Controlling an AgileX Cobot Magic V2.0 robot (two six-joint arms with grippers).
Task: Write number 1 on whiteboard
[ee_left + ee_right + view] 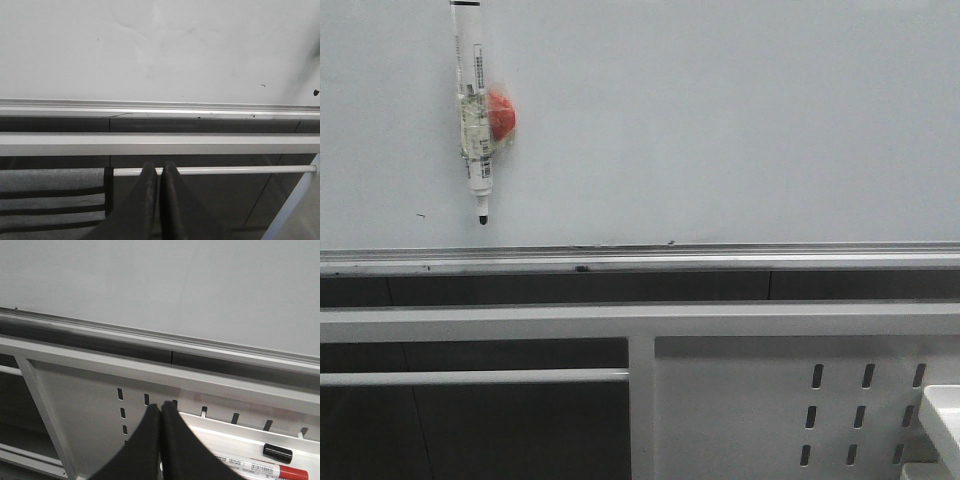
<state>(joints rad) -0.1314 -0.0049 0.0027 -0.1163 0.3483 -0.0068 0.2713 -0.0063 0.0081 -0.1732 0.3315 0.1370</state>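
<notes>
The whiteboard (700, 120) fills the upper part of the front view, with a silver strip (640, 258) along its lower edge. No number 1 stroke shows on it; only tiny specks. A white black-tipped marker (475, 130) hangs on the board at upper left, tip down, with a red lump beside it. Neither gripper shows in the front view. My left gripper (159, 167) is shut and empty, below the board (160, 50). My right gripper (161, 409) is shut and empty, in front of the slotted panel, below the board (175, 285).
A white metal panel with slotted holes (800, 400) stands below the board at right. A white tray (240, 440) on it holds a red-capped marker (260, 467) and a loose black cap (277, 452). A grey striped fabric (50, 195) hangs at left.
</notes>
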